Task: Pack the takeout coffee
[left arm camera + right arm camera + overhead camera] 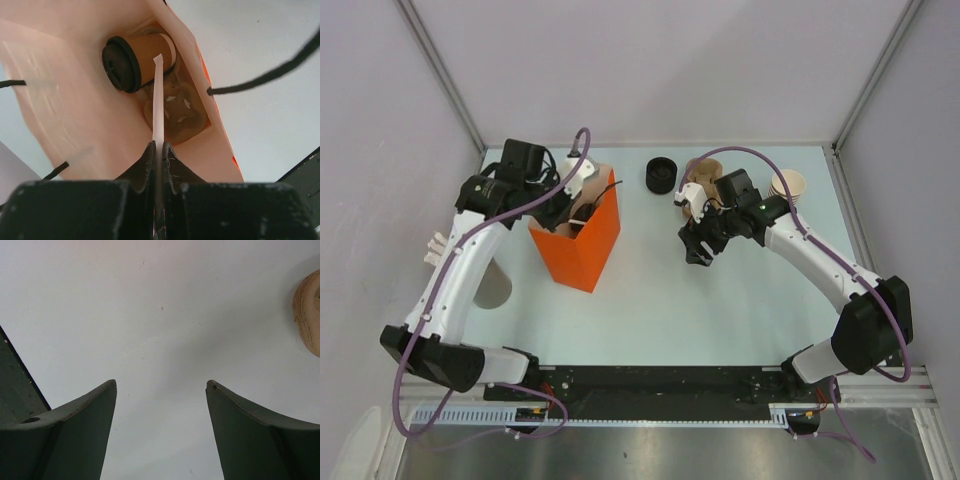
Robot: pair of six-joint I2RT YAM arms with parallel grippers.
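Left pincer (159,146): pressed together on a thin pale strip (158,100), seen edge-on and running away from the fingertips into the mouth of the orange bag (65,100). Hard to tell whether a fold of the bag's own wall or something else. Held over the bag's open top at the far left of the table (720,300), pointing down inside.

Straight below, deep in the bag: the tan cup (150,52), lying on its side against the inner wall, black lid (120,62) on and turned toward the camera. Next to it on the bag floor, a brownish patch with pale flecks, too dim to name. Black cord handles (260,77) at either side of the mouth. Bag itself upright.

Right pincer (161,385): spread wide, nothing between the fingers, only bare table beneath. Placed right of the bag and well apart from it. At the right edge of the wrist view, a slice of something round and tan, cut off by the frame.

Farther out, along the far side: spare black lids (661,176) between bag and right pincer. Just right of those, a brown cardboard carrier (702,180), partly behind the right wrist. Further right again, a stack of tan cups (788,185).
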